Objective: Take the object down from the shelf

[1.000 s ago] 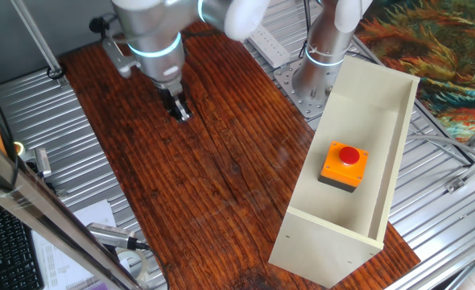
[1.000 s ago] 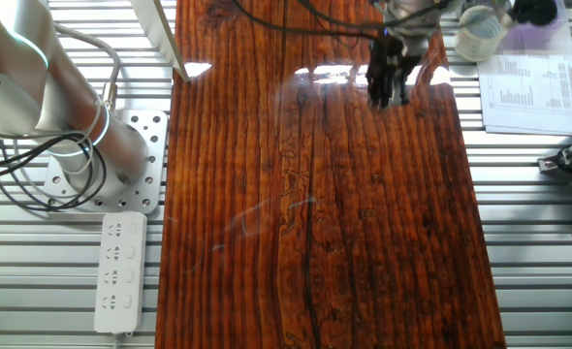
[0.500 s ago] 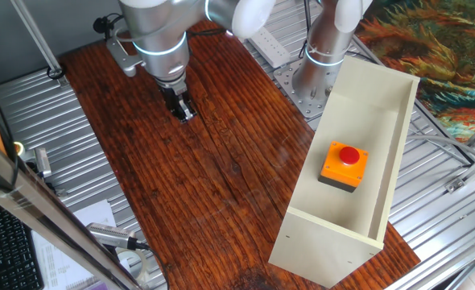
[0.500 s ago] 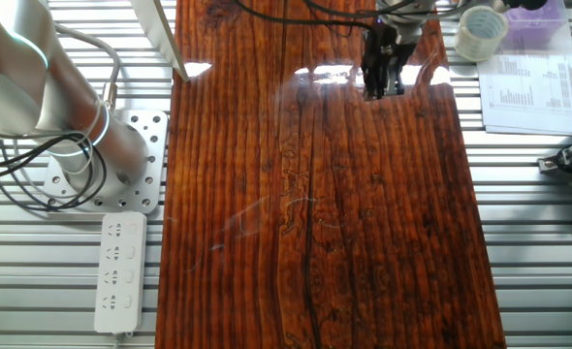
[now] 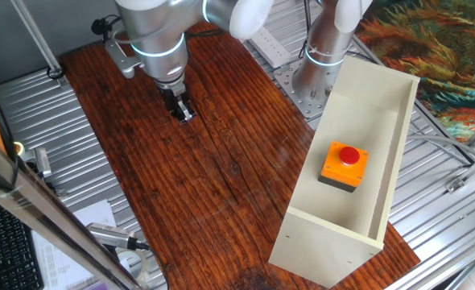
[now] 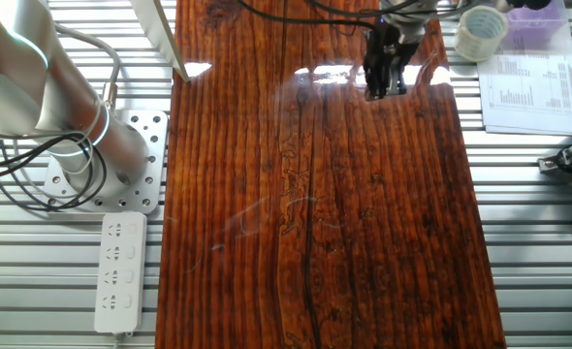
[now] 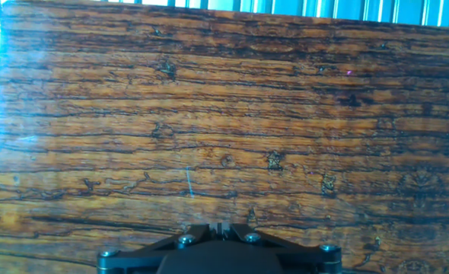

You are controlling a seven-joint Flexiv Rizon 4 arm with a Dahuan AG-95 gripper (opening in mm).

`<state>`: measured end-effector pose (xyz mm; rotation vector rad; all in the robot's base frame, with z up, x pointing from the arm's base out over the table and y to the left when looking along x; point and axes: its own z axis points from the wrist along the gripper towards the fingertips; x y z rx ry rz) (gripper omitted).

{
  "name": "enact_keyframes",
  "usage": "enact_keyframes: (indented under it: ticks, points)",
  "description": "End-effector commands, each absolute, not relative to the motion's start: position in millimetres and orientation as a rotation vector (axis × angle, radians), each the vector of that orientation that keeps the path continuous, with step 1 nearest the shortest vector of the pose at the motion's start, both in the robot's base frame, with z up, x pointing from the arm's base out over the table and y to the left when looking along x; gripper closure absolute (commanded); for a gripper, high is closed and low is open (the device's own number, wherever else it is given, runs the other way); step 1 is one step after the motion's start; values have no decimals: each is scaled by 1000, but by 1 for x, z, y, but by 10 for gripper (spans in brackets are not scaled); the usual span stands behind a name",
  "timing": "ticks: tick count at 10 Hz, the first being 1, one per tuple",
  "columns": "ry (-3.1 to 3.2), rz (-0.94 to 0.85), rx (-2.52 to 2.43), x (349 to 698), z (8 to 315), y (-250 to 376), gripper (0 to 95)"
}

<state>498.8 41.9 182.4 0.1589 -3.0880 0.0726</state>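
While 1 object (image 5: 344, 166) sits in 1 shelf (image 5: 380, 97), 1 end effector (image 5: 183, 113) hangs closed, empty.

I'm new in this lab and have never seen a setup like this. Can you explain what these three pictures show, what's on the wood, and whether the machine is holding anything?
It is one robot arm with a two-finger gripper above a wooden table.

Two pictures come from fixed cameras on different sides of the table. The third comes from a camera on the hand and looks along the fingers; it shows wood grain, metal slats at the top edge and the dark hand body at the bottom edge.

At one end of the table stands a cream shelf, a long open box. Inside it sits a small orange box with a red button. The second fixed camera does not show the shelf.

The fingers look closed together and hold nothing. They are far from the orange box.
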Motion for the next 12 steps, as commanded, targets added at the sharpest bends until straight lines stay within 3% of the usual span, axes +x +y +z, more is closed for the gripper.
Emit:
enact_keyframes:
  ticks: [1,7,12]
  points:
    - [-3114,75,217,500,182,42,950]
    - [-3058,58,365,500,182,42,950]
    - [-3065,9,386,490,194,89,950]
